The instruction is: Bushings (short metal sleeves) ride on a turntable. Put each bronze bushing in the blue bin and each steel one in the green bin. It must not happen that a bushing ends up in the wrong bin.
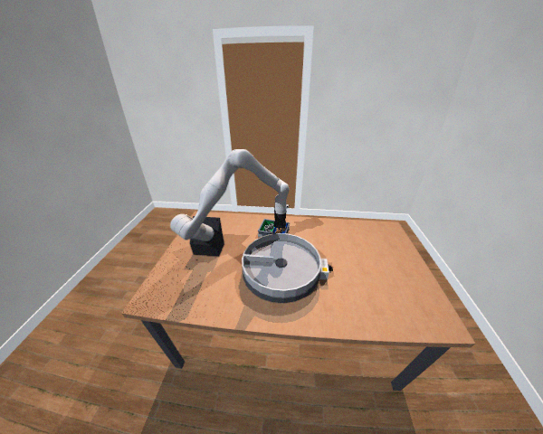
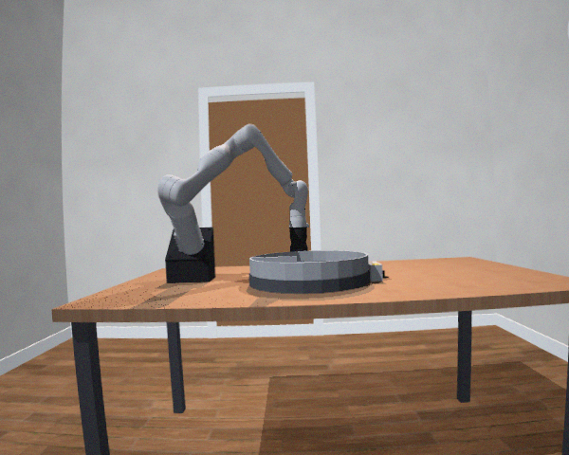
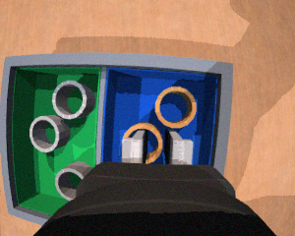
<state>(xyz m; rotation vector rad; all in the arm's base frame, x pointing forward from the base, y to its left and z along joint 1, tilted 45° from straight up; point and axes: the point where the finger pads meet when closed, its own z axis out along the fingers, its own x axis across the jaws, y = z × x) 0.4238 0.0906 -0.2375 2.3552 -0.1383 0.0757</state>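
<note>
My gripper [image 1: 280, 228] [image 3: 155, 141] is over the blue bin [image 3: 206, 84] [image 1: 288, 226], its fingers parted a moderate way. A bronze bushing [image 3: 144, 126] stands below them in the blue bin; the left finger hides part of it, and its right wall shows in the gap, slightly lower than the tips. A second bronze bushing [image 3: 157, 106] stands farther back in that bin. Three steel bushings [image 3: 55, 99] [image 3: 31, 134] [image 3: 58, 183] are in the green bin [image 3: 34, 84] [image 1: 263, 226]. No bushing can be made out on the turntable [image 1: 300, 266] [image 2: 309, 270].
The two bins share a grey rim [image 3: 226, 115], just behind the turntable's raised wall. A pale bar [image 1: 260, 259] crosses the turntable's left half. A small white box [image 1: 324, 269] [image 2: 376, 272] sits at its right side. The arm's black base [image 1: 207, 247] stands to the left.
</note>
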